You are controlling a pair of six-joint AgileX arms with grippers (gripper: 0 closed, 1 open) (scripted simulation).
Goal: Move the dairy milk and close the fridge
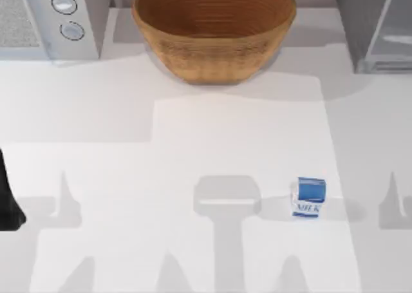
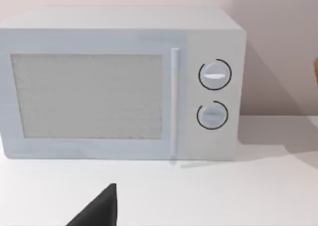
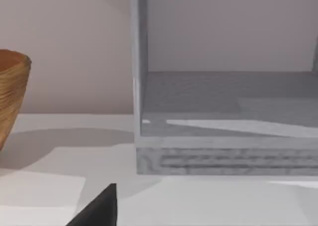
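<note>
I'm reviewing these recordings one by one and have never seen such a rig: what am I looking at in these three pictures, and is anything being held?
This is a simulated table with two AgileX arms. One picture looks down from above; the other two come from cameras on each arm's wrist. On the table lie a small dairy milk carton toward the right, a wicker bowl at the back, a microwave at the back left and the fridge at the back right, its inside open to view. The left arm sits parked at the left edge. The dark tip low in each wrist picture is part of that arm's end effector. The carton stands alone, so nothing is holding it.
</note>
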